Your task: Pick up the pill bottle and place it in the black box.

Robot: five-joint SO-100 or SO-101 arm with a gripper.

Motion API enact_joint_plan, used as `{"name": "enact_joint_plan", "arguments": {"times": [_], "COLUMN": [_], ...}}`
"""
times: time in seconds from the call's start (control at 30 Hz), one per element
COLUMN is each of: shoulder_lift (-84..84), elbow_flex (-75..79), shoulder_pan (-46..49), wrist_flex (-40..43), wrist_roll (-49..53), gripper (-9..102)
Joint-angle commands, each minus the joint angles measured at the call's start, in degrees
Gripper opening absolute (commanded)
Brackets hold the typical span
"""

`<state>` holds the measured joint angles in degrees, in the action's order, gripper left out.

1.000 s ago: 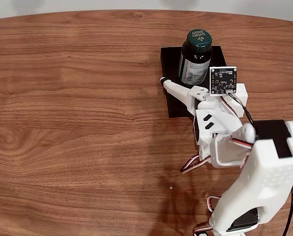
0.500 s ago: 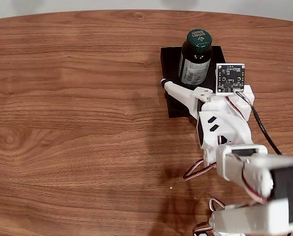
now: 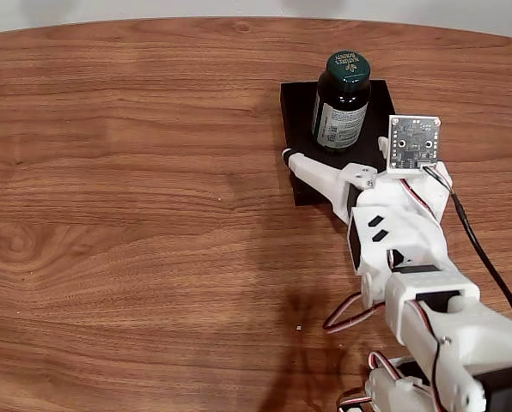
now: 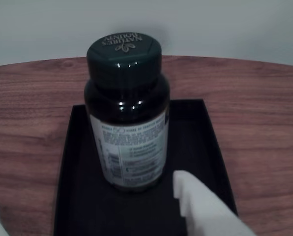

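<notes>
Since the bottle (image 3: 342, 101) stands upright inside the box (image 3: 301, 176) on the bench (image 3: 136, 215), placement appears complete; the tool (image 3: 338, 154) sits just beside it, fingers (image 4: 205, 211) apart and clear of the label, seemingly released so the bottle stays standing.

Only the arm moved over the last second, from what I see. In the fixed view the tool (image 3: 338, 165) has backed away from the pill bottle (image 3: 340, 103), sliding down and a bit right in the frame. The little circuit board (image 3: 413, 142) on the wrist shifted right too, and the arm's big white body dropped low into the bottom right corner.
</notes>
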<state>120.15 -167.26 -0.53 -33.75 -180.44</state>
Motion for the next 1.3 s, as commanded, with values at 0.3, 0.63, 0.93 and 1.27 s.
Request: {"name": "enact_joint_plan", "arguments": {"times": [0.3,0.63,0.93,1.27], "shoulder_lift": [23.2,38.5,52.5,60.9], "elbow_flex": [-5.4,-6.0,-6.2,-6.3], "shoulder_pan": [1.2,2.6,2.7,6.5], "wrist_flex": [16.8,38.0,64.3,86.0], "wrist_roll": [2.1,5.4,9.8,15.1], "gripper": [44,41,32,23]}}
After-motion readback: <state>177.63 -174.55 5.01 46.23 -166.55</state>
